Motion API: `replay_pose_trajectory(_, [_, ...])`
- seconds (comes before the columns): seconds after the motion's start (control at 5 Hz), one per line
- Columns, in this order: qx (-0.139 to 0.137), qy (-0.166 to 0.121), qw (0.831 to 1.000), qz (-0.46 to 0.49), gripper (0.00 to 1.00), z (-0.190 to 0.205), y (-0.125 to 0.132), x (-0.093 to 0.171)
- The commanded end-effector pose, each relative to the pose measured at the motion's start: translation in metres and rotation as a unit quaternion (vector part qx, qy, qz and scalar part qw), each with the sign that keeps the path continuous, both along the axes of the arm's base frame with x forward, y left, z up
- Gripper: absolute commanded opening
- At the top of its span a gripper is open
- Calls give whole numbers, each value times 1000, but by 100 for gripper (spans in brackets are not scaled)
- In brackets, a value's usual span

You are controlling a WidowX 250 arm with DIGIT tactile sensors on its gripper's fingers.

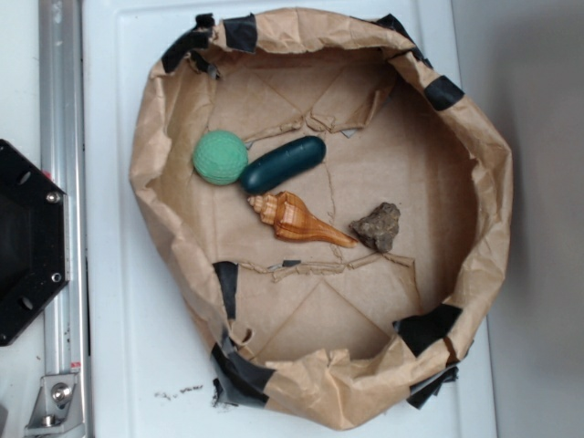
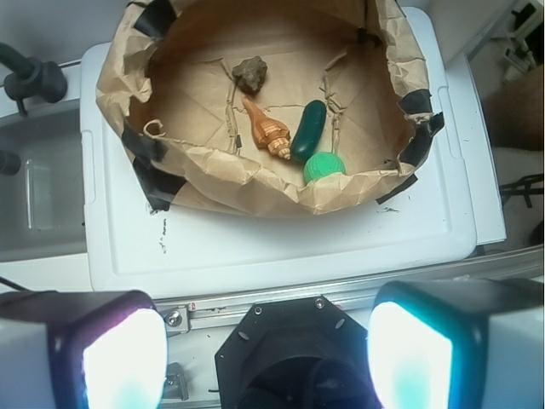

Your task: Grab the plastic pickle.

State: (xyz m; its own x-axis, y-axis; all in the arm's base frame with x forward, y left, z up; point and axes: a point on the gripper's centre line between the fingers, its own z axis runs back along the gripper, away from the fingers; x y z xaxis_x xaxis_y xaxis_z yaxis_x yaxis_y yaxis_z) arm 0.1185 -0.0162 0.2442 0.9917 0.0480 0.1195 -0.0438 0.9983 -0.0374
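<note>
Exterior: I see the plastic pickle [image 1: 284,164] lying in the paper basin [image 1: 474,137], touching the green ball [image 1: 220,157], shell [image 1: 297,218] just beside; long axis runs diagonally. No arm visible.

Wrist: pickle [image 2: 308,129] sits well ahead, slightly right of centre. Fingers [image 2: 271,358] apart, probably fully, though glare blurs the pads [image 2: 123,358].

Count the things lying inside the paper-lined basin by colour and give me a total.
Green: 2, a glossy dark green plastic pickle and a light green textured ball
Orange-brown: 1, a spiral seashell
Grey-brown: 1, a rough rock
Total: 4
</note>
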Motion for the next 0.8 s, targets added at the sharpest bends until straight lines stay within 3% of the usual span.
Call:
replay_pose_trajectory(0.0, [0, 0, 1000, 0, 100, 0, 0, 0])
replay_pose_trajectory(0.2, [9, 8, 999, 44, 100, -5, 23, 47])
replay_pose_trajectory(0.4, [-27, 13, 994, 104, 100, -42, 47, 90])
replay_pose_trajectory(0.6, [-35, 33, 987, 155, 100, -94, 57, 114])
